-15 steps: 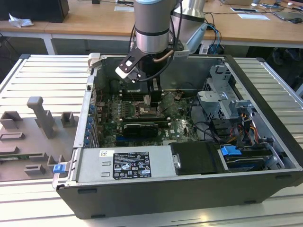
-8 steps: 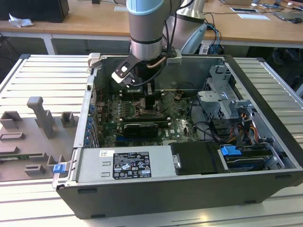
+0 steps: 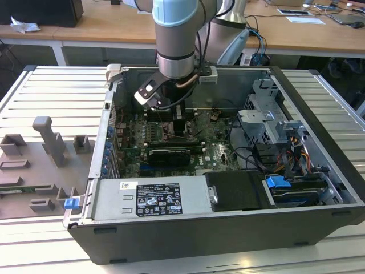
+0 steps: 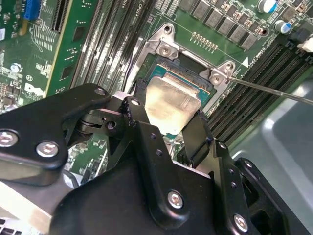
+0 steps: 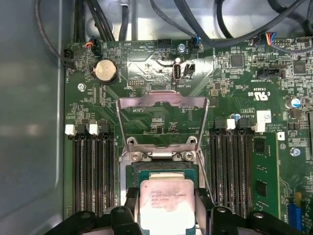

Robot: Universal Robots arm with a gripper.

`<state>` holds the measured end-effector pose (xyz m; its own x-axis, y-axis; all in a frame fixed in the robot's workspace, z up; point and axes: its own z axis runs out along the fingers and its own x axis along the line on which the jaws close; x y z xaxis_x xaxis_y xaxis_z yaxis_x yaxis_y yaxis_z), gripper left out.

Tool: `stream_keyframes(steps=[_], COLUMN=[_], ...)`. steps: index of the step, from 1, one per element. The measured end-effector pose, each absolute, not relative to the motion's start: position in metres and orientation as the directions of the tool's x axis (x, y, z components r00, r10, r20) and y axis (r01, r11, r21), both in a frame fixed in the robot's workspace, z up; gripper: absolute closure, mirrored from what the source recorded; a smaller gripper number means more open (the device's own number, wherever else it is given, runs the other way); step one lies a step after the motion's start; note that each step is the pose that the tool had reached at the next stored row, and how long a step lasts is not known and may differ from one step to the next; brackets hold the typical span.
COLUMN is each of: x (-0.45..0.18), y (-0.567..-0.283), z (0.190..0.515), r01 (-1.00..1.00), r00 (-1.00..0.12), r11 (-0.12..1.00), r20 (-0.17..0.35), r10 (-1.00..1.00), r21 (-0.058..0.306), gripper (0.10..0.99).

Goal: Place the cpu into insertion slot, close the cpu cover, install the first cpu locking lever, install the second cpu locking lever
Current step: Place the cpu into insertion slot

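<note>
- Black computer case (image 3: 319, 123) lies open on its side, holding the green motherboard (image 3: 219, 151); the arm reaches down into it.
- On that board the insertion slot (image 5: 164, 166) sits between banks of long black memory slots (image 5: 93, 171).
- Over the slot is the cpu (image 5: 166, 203), flat, with its pale metal top up and its edges parallel to the slot's rim. It is square, with no long axis, and I cannot tell whether it is seated.
- The gripper (image 5: 166, 208) clamps the cpu, one finger on each of two opposite edges.
- The cpu cover (image 5: 146, 100) stands swung open at the slot's edge opposite the gripper.
</note>
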<state>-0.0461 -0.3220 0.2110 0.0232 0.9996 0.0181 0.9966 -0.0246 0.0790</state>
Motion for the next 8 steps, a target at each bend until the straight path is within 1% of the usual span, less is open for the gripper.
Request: stream_keyframes(steps=[8], x=[-0.0437], y=[-0.3218], z=[0.2034], r01=[0.997], r00=[0.03], r11=[-0.031], r20=[0.018], r10=[0.999], r21=[0.072], gripper=[0.545])
